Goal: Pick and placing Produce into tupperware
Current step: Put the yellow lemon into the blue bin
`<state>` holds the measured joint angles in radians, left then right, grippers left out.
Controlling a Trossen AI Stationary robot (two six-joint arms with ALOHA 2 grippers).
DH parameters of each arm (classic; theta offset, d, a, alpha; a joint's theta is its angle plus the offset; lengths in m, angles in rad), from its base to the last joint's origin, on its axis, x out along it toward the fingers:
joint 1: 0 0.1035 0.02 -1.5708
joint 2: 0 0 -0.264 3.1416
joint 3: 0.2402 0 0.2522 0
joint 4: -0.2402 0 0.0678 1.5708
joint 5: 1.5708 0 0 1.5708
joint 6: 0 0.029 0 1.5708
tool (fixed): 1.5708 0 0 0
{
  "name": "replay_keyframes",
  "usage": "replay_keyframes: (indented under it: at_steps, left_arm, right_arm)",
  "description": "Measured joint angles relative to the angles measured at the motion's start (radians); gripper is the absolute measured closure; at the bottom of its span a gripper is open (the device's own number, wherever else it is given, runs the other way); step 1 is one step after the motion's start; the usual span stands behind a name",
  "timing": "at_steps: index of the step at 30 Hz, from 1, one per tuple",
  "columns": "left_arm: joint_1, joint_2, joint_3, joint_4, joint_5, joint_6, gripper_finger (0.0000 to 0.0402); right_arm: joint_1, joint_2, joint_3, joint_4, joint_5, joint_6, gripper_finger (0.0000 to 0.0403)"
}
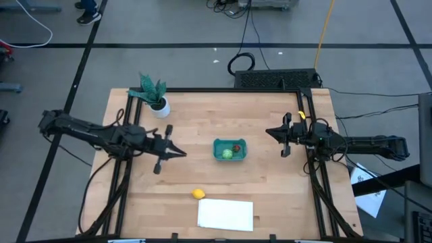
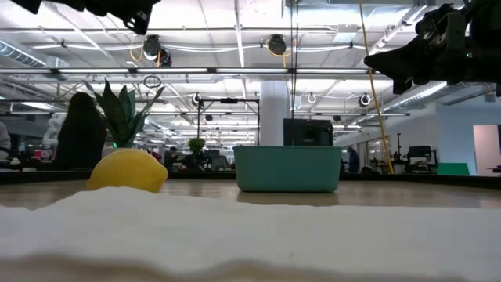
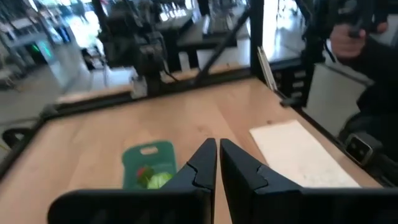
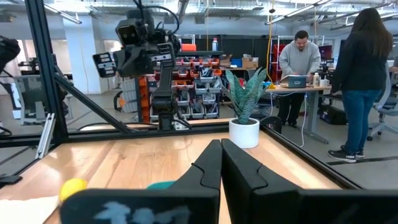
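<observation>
Tabletop tupperware [image 1: 230,150] lies between closed left pincer [image 1: 181,152] and closed right pincer [image 1: 270,131].

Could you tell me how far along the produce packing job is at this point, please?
Done: the green piece and the red piece lie in the teal tub. In hand: nothing; the left tool and right tool hang shut on either side of the tub. Left: the yellow lemon sits on the table by the white sheet.
</observation>
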<state>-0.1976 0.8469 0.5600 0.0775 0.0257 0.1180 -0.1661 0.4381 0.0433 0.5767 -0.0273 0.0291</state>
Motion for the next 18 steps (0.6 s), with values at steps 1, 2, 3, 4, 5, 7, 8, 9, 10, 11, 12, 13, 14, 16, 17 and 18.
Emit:
replay_keyframes:
  at_steps: [1, 2, 3, 4, 5, 7, 8, 9, 10, 11, 12, 13, 14, 16, 17, 18]
  left_arm:
    - [-0.005, 0.019, 0.018, -0.023, 0.000, -0.003, 0.0376]
    - [-0.010, 0.039, 0.036, -0.045, 0.000, -0.008, 0.0376]
    - [-0.016, 0.058, 0.057, -0.072, 0.000, -0.009, 0.0376]
    - [-0.021, 0.076, 0.078, -0.098, -0.001, -0.013, 0.0376]
    - [-0.028, 0.095, 0.099, -0.120, -0.001, -0.016, 0.0376]
    - [-0.039, 0.131, 0.136, -0.164, 0.000, -0.021, 0.0376]
    - [-0.044, 0.150, 0.153, -0.181, 0.000, -0.024, 0.0376]
    - [-0.051, 0.168, 0.171, -0.197, 0.000, -0.028, 0.0376]
    - [-0.057, 0.185, 0.187, -0.213, 0.000, -0.036, 0.0376]
    - [-0.063, 0.201, 0.204, -0.228, 0.000, -0.044, 0.0376]
    - [-0.069, 0.219, 0.221, -0.238, 0.002, -0.051, 0.0376]
    - [-0.075, 0.236, 0.236, -0.249, 0.004, -0.062, 0.0376]
    - [-0.079, 0.252, 0.250, -0.264, 0.014, -0.078, 0.0376]
    - [-0.087, 0.290, 0.279, -0.283, 0.040, -0.105, 0.0376]
    - [-0.091, 0.309, 0.294, -0.285, 0.051, -0.116, 0.0376]
    - [-0.097, 0.326, 0.306, -0.285, 0.055, -0.127, 0.0376]
  right_arm:
    - [0.000, 0.000, 0.000, 0.000, 0.000, -0.005, 0.0403]
    - [0.000, 0.000, 0.000, -0.001, 0.000, -0.011, 0.0403]
    - [0.000, 0.000, 0.000, -0.001, 0.000, -0.014, 0.0403]
    - [0.000, 0.000, 0.000, -0.001, 0.000, -0.015, 0.0403]
    - [0.000, 0.000, 0.000, -0.001, 0.000, -0.015, 0.0403]
    - [0.000, 0.000, 0.000, -0.001, 0.000, -0.015, 0.0403]
    - [0.000, 0.000, 0.000, -0.001, 0.000, -0.015, 0.0403]
    - [0.000, 0.000, 0.000, -0.002, 0.000, -0.015, 0.0403]
    - [0.000, 0.000, 0.000, -0.005, 0.000, -0.015, 0.0403]
    - [0.000, 0.000, 0.000, -0.009, 0.000, -0.015, 0.0403]
    - [0.000, 0.000, 0.000, -0.017, 0.000, -0.015, 0.0403]
    - [0.000, 0.000, 0.000, -0.026, 0.000, -0.015, 0.0403]
    - [0.000, 0.000, 0.000, -0.035, 0.000, -0.013, 0.0403]
    - [0.000, 0.000, 0.000, -0.049, 0.000, -0.012, 0.0403]
    - [0.000, 0.001, 0.000, -0.051, 0.001, -0.010, 0.0403]
    - [0.000, 0.001, 0.000, -0.051, 0.000, -0.006, 0.0403]
